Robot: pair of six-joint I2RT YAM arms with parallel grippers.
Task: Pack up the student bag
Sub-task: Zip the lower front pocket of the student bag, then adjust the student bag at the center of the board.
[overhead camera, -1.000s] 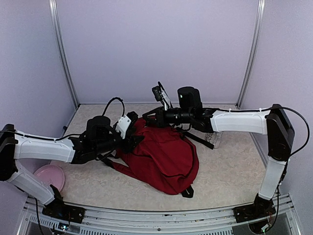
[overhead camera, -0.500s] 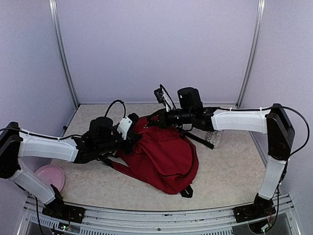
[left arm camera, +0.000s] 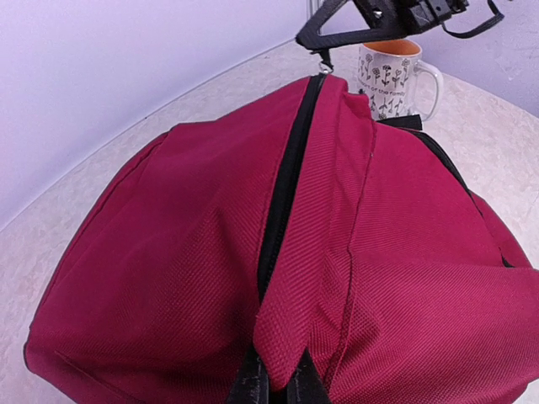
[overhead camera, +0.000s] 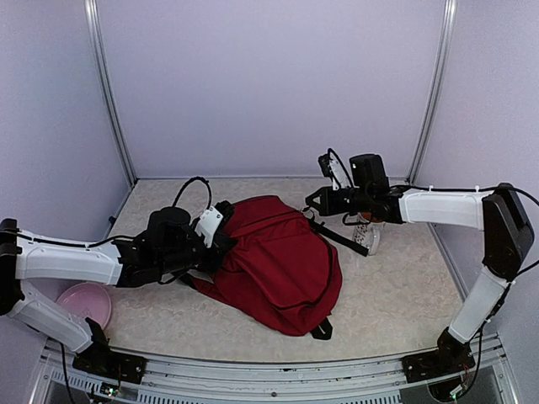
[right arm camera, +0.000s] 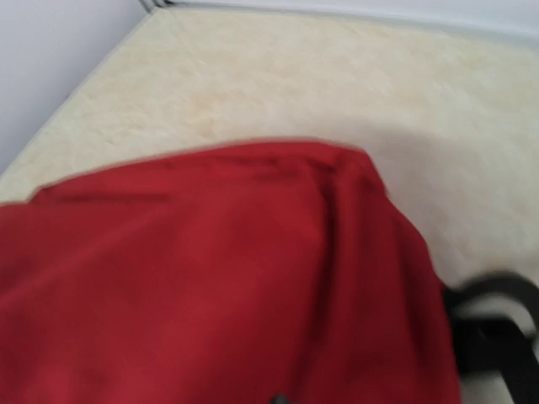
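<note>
Centrally on the surface [overhead camera: 396, 286] lies the red bag [overhead camera: 278, 265], slumped on its side. Its black zipper [left arm camera: 282, 194] is drawn shut along the whole visible length, so nothing inside shows. Just right of the bag's far right corner stands a white flower-print mug [left arm camera: 389, 80] with an orange inside; what it holds cannot be told. A pink plate [overhead camera: 84, 301] sits at the near left, well apart from the bag.

The left end effector [left arm camera: 278, 389] is at the bag's left edge, narrow, its 2 fingers pinching a fold of red fabric at the zipper's near end. The right end effector [overhead camera: 313, 202] hovers at the bag's far right corner, its tips converging just above the zipper pull [left arm camera: 324, 59]; whether it grips the pull cannot be told. The right wrist view is blurred, showing red fabric, a black strap [right arm camera: 497, 328], the table top and the walls.
</note>
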